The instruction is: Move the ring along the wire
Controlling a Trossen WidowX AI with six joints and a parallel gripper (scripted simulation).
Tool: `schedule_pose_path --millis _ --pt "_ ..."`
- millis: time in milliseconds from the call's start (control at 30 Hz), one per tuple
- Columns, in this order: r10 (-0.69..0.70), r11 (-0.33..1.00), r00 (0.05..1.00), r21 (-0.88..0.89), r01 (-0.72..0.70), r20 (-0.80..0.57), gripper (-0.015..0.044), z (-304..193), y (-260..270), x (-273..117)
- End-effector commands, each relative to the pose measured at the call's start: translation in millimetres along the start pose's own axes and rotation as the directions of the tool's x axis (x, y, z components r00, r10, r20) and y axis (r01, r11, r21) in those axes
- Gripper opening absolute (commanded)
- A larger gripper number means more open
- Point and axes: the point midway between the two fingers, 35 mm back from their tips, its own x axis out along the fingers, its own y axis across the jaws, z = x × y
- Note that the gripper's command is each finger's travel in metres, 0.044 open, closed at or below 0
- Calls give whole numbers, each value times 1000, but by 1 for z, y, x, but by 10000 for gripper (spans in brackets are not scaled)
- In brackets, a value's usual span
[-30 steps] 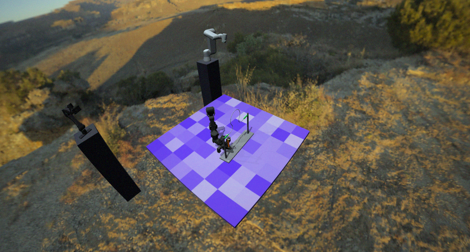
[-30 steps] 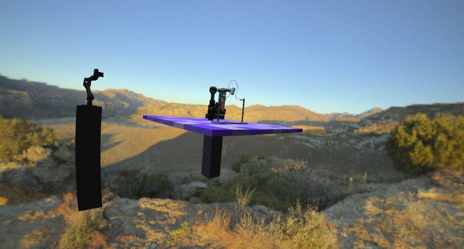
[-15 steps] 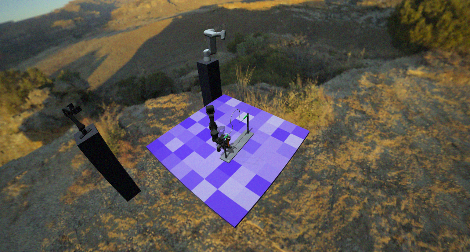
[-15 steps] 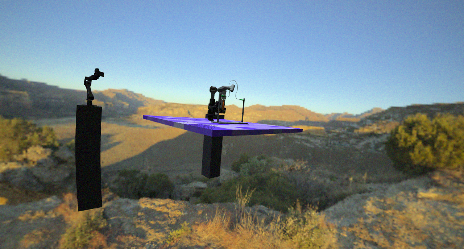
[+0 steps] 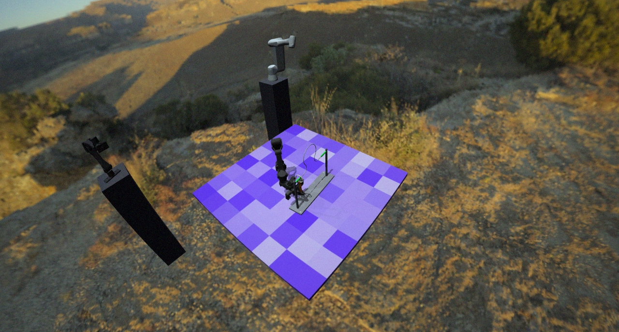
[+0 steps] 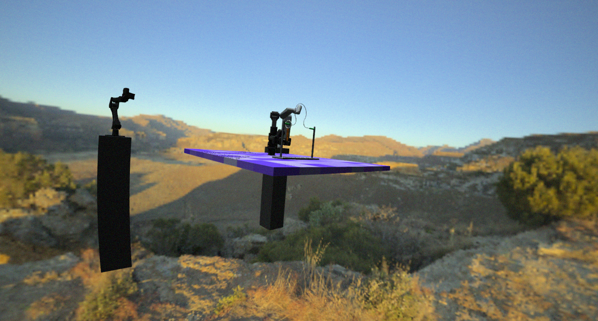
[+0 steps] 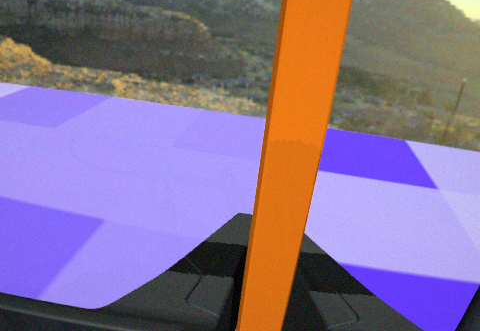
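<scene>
Handle (image 5: 301, 187) (image 6: 287, 134) (image 7: 295, 96), orange and near upright, is just beside the near post (image 5: 297, 200) (image 6: 281, 142). The gripper (image 5: 300, 191) (image 6: 287, 140) (image 7: 260, 230) is nearly closed, its fingers clamped on the handle from either side. The ring (image 6: 291, 124) is up by the near post's green part (image 5: 298, 179) (image 6: 287, 124); whether it touches there is too small to tell.

From the near post, the grey wire (image 5: 304, 157) (image 6: 305, 110) arches over to the other green part (image 5: 323, 153) (image 6: 311, 128), beside the far post (image 5: 326, 163) (image 6: 313, 143). Both posts stand on one grey base (image 5: 317, 192) (image 6: 299, 158). The black arm (image 5: 279, 161) (image 6: 272, 131) stands near the near post, on the purple checked table (image 5: 309, 286) (image 6: 275, 170) (image 7: 150, 171). Well apart from that post, beyond the table, a second black arm (image 5: 103, 159) (image 6: 115, 114) tops a dark pillar (image 5: 142, 217) (image 6: 114, 193).
</scene>
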Motion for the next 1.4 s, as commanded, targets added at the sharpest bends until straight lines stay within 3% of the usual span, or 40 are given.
schedule_pose_path --millis 0,1367 --pt "-5 1000 1000 -7 5 4 -150 2 -1 0" --pt "-5 1000 1000 21 5 -4 -150 2 32 1"
